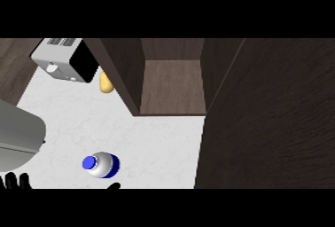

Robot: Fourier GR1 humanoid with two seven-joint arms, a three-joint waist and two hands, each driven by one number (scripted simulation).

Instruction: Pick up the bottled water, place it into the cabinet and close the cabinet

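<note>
Bottled water (101, 165) stands upright on the white marbled counter (144, 137), seen from straight above, so I get its blue cap and the rounded clear shoulder around it. It sits just up and to the right of my left hand (16, 181), apart from it, nothing touching. Of that hand I see only black fingertips poking up at the lower left edge, straight and spread a little, holding nothing. A small black tip (114, 185) shows at the lower edge just below the bottle (I cannot tell which hand it belongs to, nor how its fingers are set). It does not touch the bottle either.

By count: one bottle, one cabinet, one toaster, one yellowish item, one grey block.

One cabinet (171, 84) of dark wood lies well beyond the fingertips, up and to the right, standing open with a bare brown shelf inside. Its door (274, 124) swings out toward me as a broad dark panel filling the right side, to the right of the bottle. One toaster (64, 60), silver with a black side and a round knob, sits far up from my left fingertips beside the cabinet's left wall. One yellowish item (104, 83) lies between toaster and cabinet wall; I cannot tell what it is. One grey block (20, 133) is directly above my left fingertips at the left edge.
</note>
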